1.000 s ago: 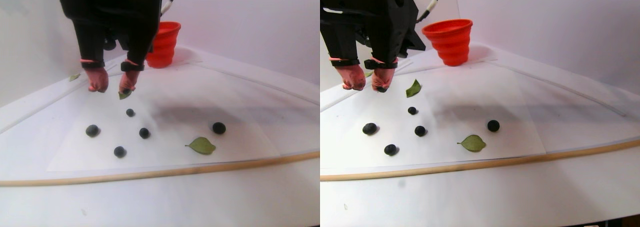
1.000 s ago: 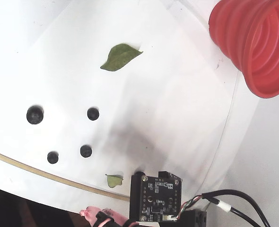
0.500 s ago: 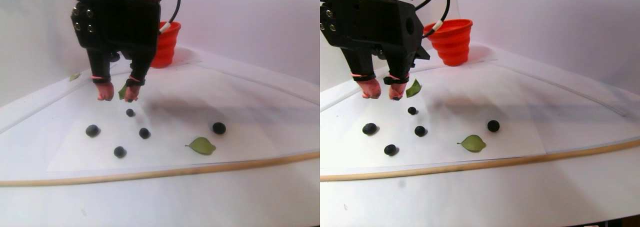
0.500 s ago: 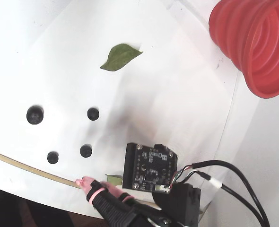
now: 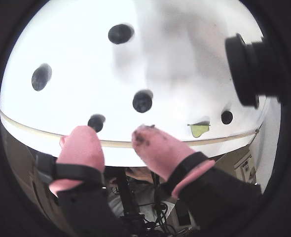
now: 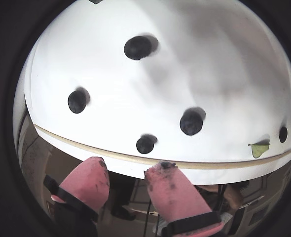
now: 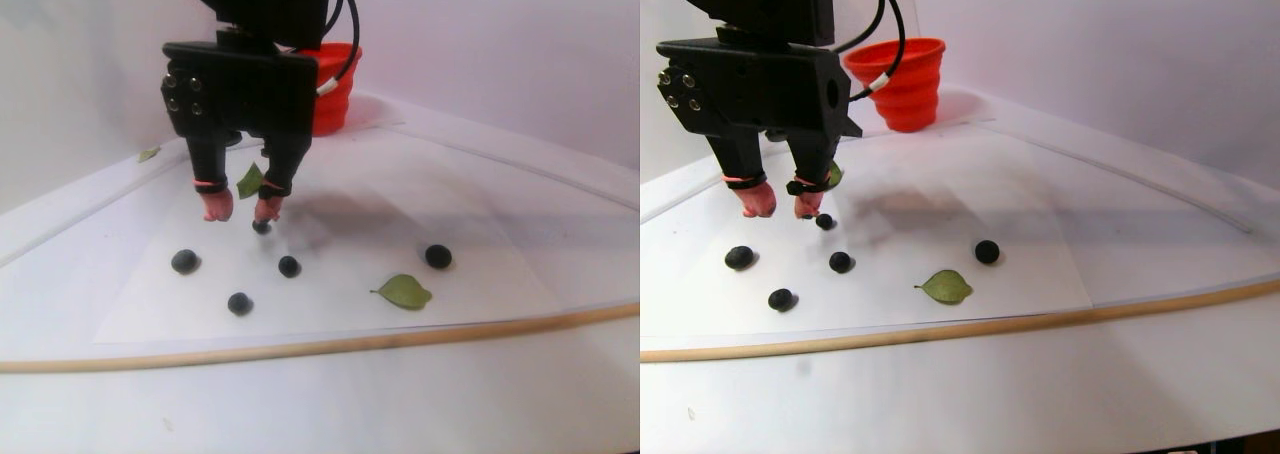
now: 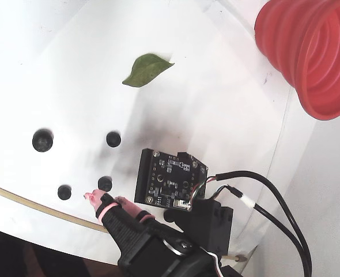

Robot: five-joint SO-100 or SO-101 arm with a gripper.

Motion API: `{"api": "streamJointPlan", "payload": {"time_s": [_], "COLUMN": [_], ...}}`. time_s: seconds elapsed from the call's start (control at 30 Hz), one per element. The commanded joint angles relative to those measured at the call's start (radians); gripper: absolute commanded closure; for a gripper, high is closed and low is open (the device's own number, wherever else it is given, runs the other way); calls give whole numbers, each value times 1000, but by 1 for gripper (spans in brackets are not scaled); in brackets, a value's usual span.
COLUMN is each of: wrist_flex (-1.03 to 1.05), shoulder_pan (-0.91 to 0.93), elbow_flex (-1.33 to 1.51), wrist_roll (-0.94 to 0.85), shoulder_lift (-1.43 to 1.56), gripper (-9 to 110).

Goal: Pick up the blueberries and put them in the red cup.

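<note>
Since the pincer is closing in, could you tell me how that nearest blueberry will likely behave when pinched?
The blueberry is small and round on smooth white paper, so it may roll away. The pincer has soft-looking pink fingertips, probably helping grip.

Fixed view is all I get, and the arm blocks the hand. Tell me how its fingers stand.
Observer: In both wrist views the hand is open, its pink fingertips apart with nothing between them.
Operator: Count the blueberries for me. I see four.
Observer: Five. The stereo pair shows a fifth blueberry that the arm hides from you, near a green leaf.
Operator: Say which berry the hand is nearest.
Observer: In the stereo pair, the small berry lies just below one fingertip. I cannot tell whether they touch.
</note>
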Motion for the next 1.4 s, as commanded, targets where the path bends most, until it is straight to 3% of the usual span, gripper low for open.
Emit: {"api": "streamJointPlan", "payload": {"time_s": [0.0, 1.37], "wrist_flex": [-54, -186], "shoulder_pan": [2, -8], "elbow_flex": [-26, -241], "wrist_roll": [-11, -46], "shoulder_lift": [-52, -267], "gripper": [86, 85]}}
